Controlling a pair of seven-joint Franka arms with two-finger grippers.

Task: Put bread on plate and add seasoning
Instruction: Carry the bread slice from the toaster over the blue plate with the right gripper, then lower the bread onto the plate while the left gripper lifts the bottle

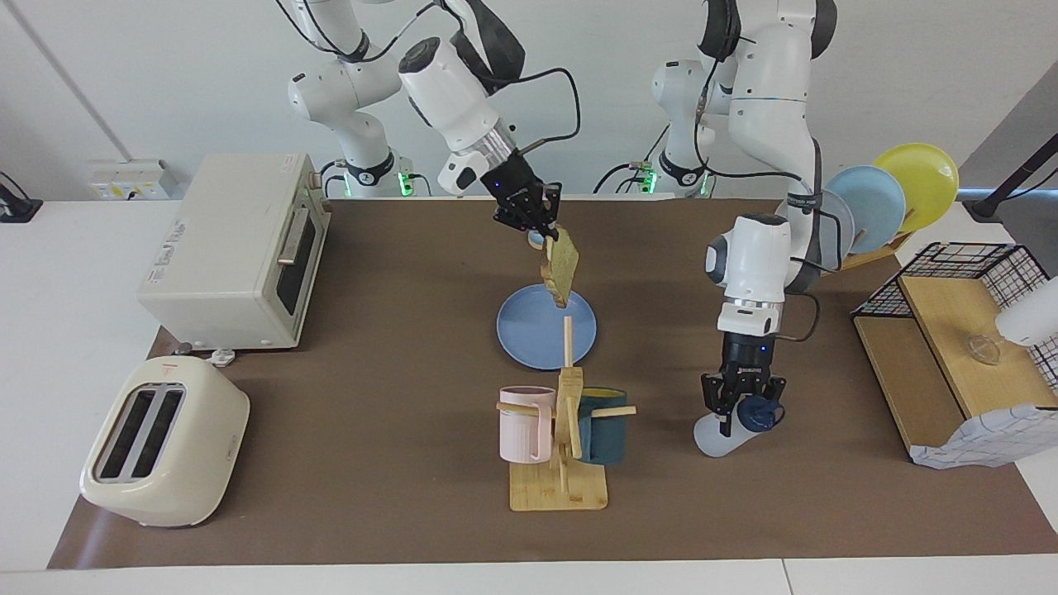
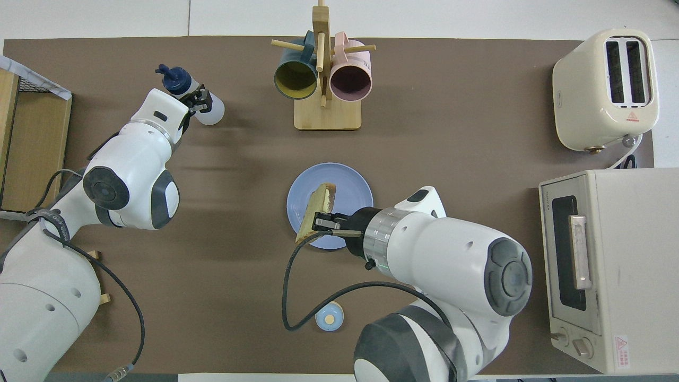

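The bread [image 1: 560,266] hangs on edge just above the blue plate [image 1: 529,339], a brown-crusted slice with my right gripper [image 1: 545,234] shut on its top edge. In the overhead view the bread [image 2: 317,211] covers the plate's [image 2: 353,187] middle, with the right gripper [image 2: 321,221] to the right of it. Toward the left arm's end of the table, the seasoning [image 1: 717,431] leans on the mat, a white bottle with a navy cap [image 1: 755,413]. My left gripper [image 1: 738,403] is part open around it; overhead, the left gripper [image 2: 195,102] sits on the seasoning [image 2: 208,111].
A toaster oven [image 1: 231,256] and a toaster [image 1: 165,446] stand at the right arm's end. A wooden mug rack [image 1: 562,487] with two mugs is just beside the plate, farther from the robots. A small bell [image 2: 329,317] sits near the robots. Rack plates [image 1: 893,198] and a wire-and-wood shelf [image 1: 959,347] are at the left arm's end.
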